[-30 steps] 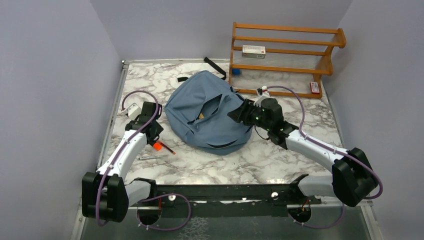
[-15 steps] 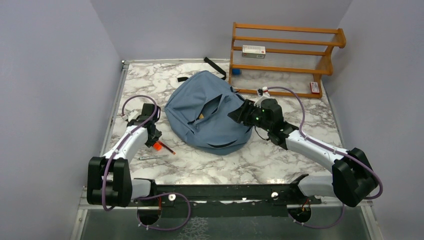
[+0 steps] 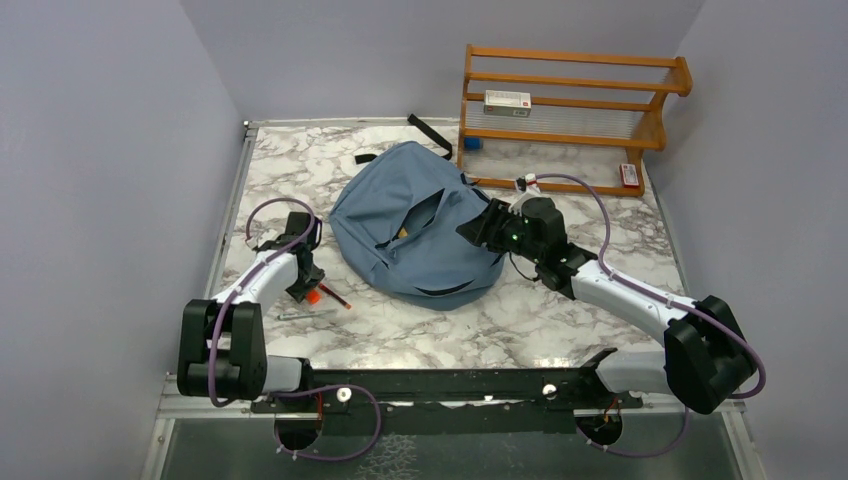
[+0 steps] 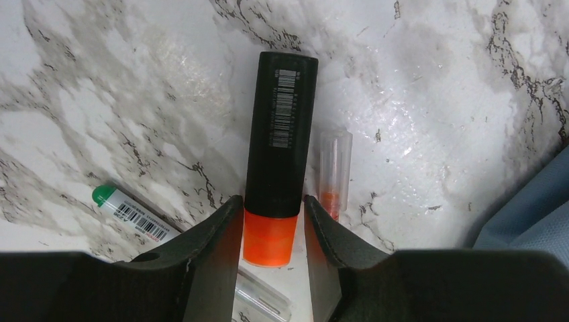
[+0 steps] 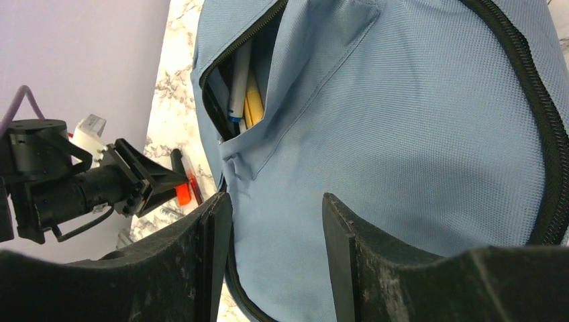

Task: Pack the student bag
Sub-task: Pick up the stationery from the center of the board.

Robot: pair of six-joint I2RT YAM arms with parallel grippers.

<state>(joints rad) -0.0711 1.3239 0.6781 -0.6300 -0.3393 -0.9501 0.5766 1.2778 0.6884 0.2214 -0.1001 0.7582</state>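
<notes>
The student bag (image 3: 415,235) is a dusty-blue backpack lying flat mid-table, its pocket zipper open; in the right wrist view (image 5: 402,121) pens (image 5: 243,94) stick out of the pocket. My left gripper (image 3: 308,288) is down on the table left of the bag. Its jaws (image 4: 272,201) are part open around a black highlighter with an orange cap (image 4: 278,134) that lies on the marble. My right gripper (image 3: 478,228) hovers at the bag's right side, jaws (image 5: 276,201) apart over the blue fabric, holding nothing.
A green-capped pen (image 4: 127,215) and a clear tube with an orange tip (image 4: 333,171) lie beside the highlighter. A wooden rack (image 3: 570,120) stands at the back right.
My left arm has drawn back and lowered onto the highlighter, the jaws now around it. The right arm and the bag have not moved.
</notes>
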